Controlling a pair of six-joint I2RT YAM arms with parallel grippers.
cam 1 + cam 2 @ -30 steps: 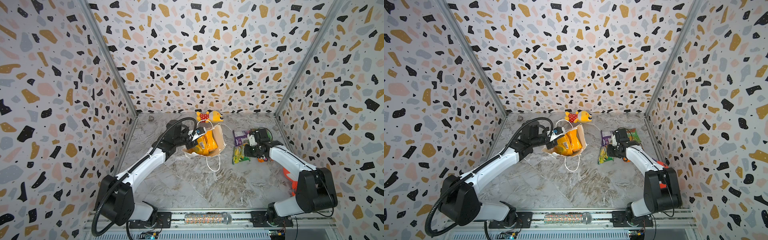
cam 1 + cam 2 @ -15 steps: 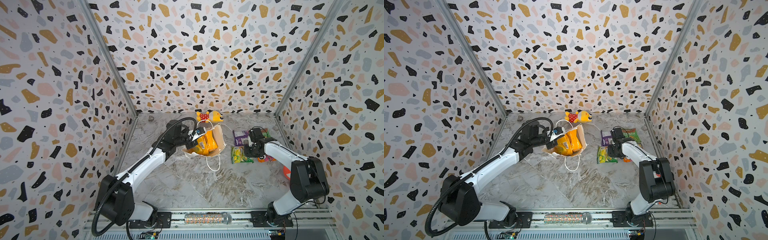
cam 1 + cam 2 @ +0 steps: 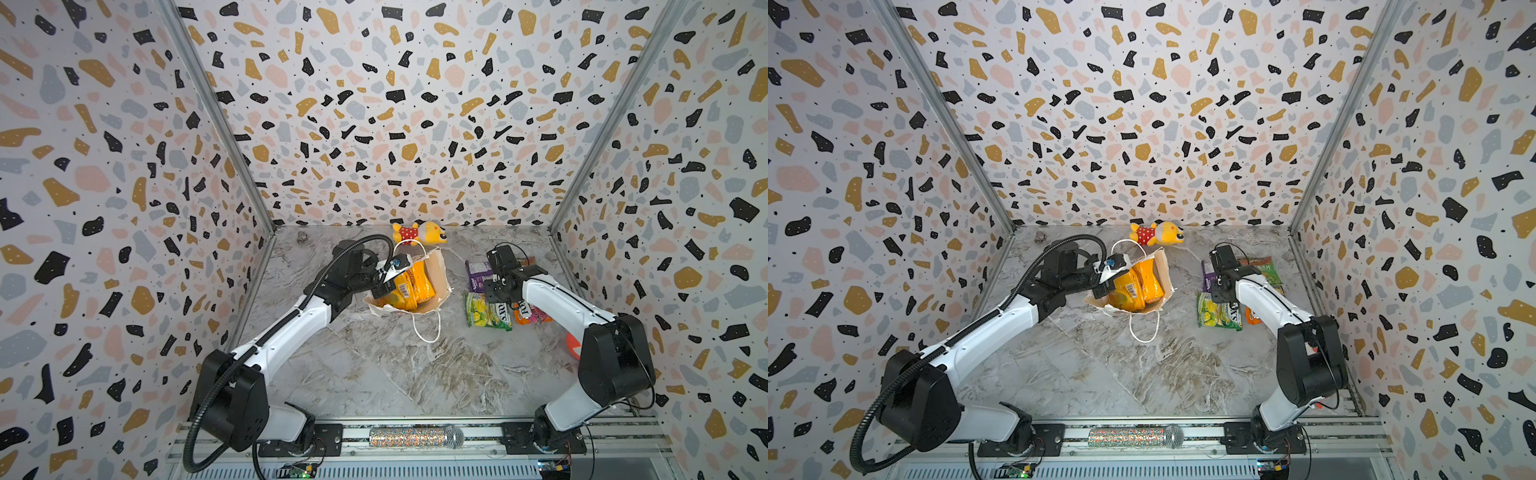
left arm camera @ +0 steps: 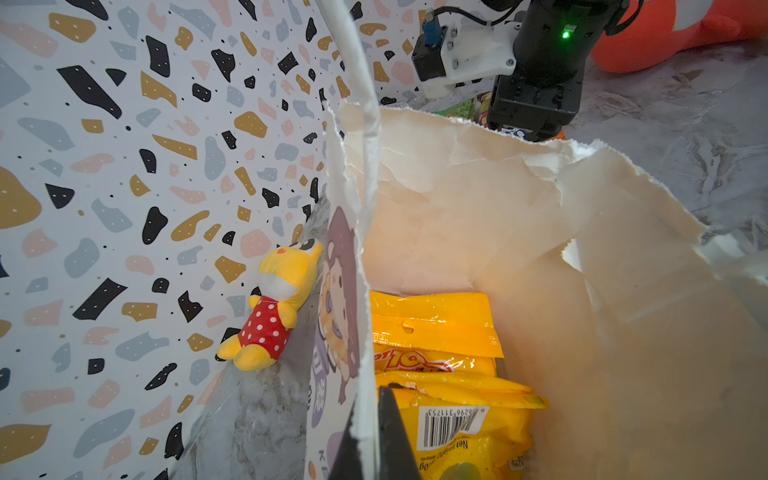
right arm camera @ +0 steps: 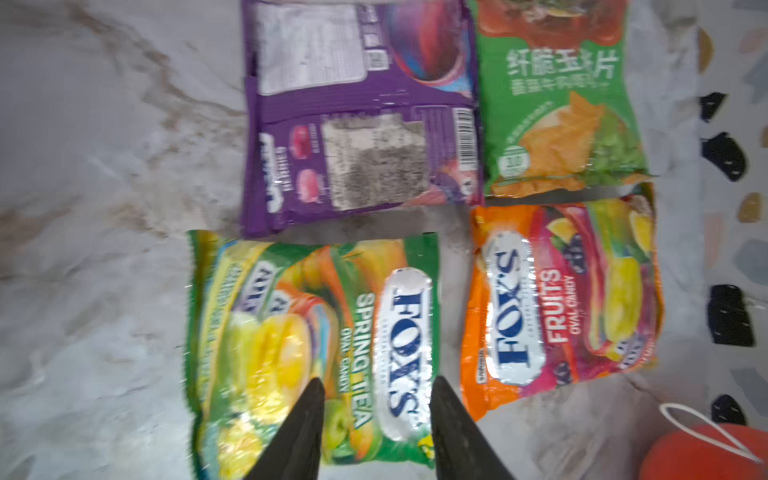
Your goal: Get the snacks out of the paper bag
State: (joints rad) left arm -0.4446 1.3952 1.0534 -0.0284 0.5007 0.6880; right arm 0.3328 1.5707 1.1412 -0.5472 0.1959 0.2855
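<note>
Paper sits pinched in the left claw point(image 4: 368, 409). Its jaws are closed flat on one side wall of the white paper bag point(image 4: 478, 199) with white cord handles and a cartoon girl print, one dark finger inside the wall and one outside. In both top views the bag is mid-table, just in front of the yellow plush toy in a red dotted dress point(image 3: 419, 233). Its mouth gapes toward the overhead camera, and one white cord handle point(image 3: 428, 328) lies on the grey marble-pattern table point(image 3: 395, 365), pointing at the near rail. Whether the bag stands straight or leans is hard to tell. Inside are two orange-yellow glossy packets point(image 4: 436, 324), one lying on the other, with their long axes running down the bag's depth. The nearer one shows its barcode.

The right claw point(image 5: 376, 384) is partly open. Its two dark fingers are apart with nothing between them, poised over the green-yellow FOX'S packet point(image 5: 291, 324). I cannot tell whether the tips touch the packet. It lies flat to the right of the bag, its lettering running from back to front of the table and sideways in a top view. It is too nearly square to call a long axis. The orange FOX'S packet point(image 5: 561, 291) lies just beside it. The flat purple packet point(image 5: 357, 116) and the flat green packet point(image 5: 557, 104) lie edge to edge in the row behind.
</note>
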